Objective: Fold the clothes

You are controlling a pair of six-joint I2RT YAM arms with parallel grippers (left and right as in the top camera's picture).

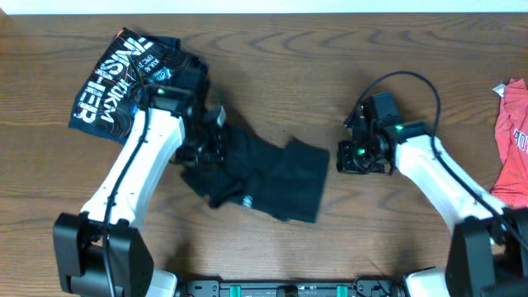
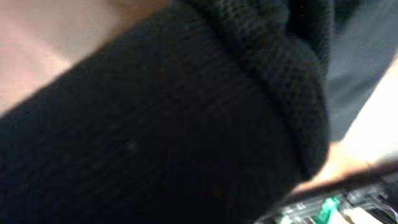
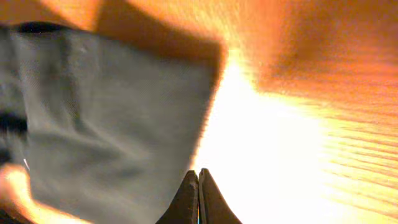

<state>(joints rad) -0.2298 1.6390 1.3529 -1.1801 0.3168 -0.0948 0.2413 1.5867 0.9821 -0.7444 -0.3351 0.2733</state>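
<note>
Crumpled black shorts lay mid-frame on the wood-grain table [image 1: 371, 239].
The left claw [image 1: 206, 147] was clamped on their soft ribbed left edge; the right claw [image 3: 199, 182], closed and empty, hung just right of them.

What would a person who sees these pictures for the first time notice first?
First the crumpled black shorts in the middle, with the left gripper shut on their left part. Next come the navy printed garment at the far left and the red garment at the right edge. The right gripper is shut and empty.
</note>
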